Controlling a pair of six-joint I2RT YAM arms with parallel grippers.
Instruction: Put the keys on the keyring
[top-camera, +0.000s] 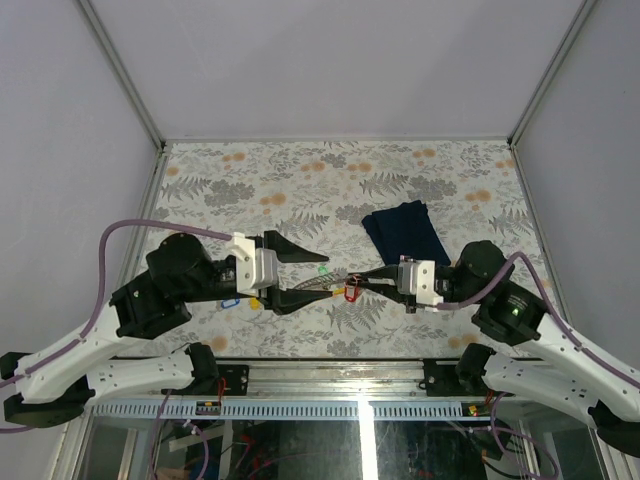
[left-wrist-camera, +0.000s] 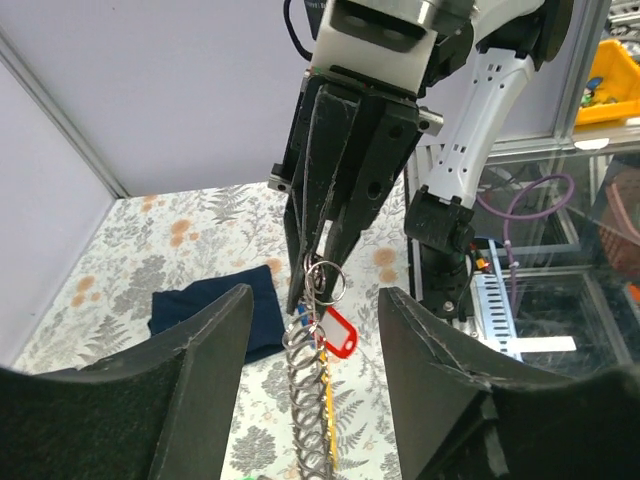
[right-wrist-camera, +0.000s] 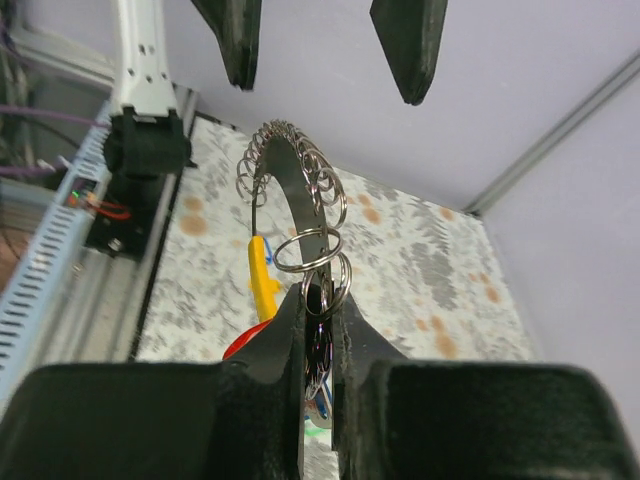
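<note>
You are at the set-up for threading, and the red- and yellow-tagged keys are already held up with the ring. Your right gripper (right-wrist-camera: 320, 300) has its jaws pressed together on one small loop of the keyring (left-wrist-camera: 308, 400) and holds it up off the bench (top-camera: 250, 180), midway between the two arms, with the red-tagged key (left-wrist-camera: 338, 332) dangling just below the grip. Your left gripper (left-wrist-camera: 314, 300) faces it with the jaws wide apart. The toothed rim runs through the gap between them, touching neither finger as far as the wrist view shows. The loose keys look to be lying on the bench: a green-tagged key (top-camera: 322, 268) just under the ring, and a blue-tagged key (top-camera: 228, 300) back beside the left arm. The navy cloth (top-camera: 405, 232) lies apart behind the right gripper and plays no part. As I judge it, the next move calls for either closing the left jaws on the rim to steady it or lowering them to fetch a key. Either way, keep the right grip firm so the ring does not swing or twist.
</note>
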